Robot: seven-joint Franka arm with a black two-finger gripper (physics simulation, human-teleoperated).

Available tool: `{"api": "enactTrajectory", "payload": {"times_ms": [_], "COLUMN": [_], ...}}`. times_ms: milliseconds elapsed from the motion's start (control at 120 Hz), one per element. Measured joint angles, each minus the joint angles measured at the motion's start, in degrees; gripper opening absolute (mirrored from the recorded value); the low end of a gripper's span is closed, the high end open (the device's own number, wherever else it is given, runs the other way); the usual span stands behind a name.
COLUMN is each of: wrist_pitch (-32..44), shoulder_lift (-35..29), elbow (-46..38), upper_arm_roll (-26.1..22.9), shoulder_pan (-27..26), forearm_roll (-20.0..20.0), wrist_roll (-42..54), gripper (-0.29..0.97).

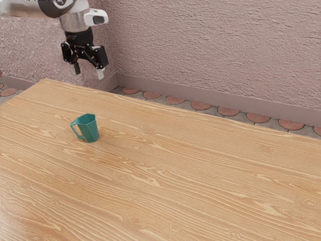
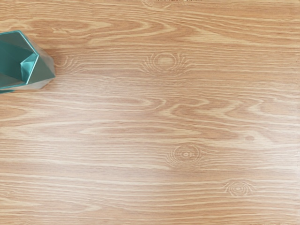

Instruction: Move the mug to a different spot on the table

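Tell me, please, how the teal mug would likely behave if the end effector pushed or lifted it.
The mug looks rigid, with flat faceted walls, so it should probably keep its shape when squeezed. Its base seems narrower than its rim, so a high push might tip it. Facets suggest it would hardly roll if toppled.

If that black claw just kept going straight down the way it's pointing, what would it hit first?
Probably the bare table: the open gripper points down, and the wrist view puts the mug off to one side.
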Motion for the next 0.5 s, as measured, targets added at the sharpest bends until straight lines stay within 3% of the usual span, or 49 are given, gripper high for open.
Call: {"api": "enactTrajectory", "payload": {"times_ms": [308,408,500], "wrist_pitch": [0.9,0.5,1.3], "shoulder_lift": [-0.1,-2.0,-8.0], "elbow": [-0.3,-3.3,-11.7], "upper_arm_roll": [0.4,3.7,8.6], "shoulder_pan": [0.2,-0.4,-0.6], "forearm_roll": [0.5,1.0,2.2], "wrist_roll": [-2.8,-2.7,-2.2], "gripper": [0.68,0.68,0.68]}}
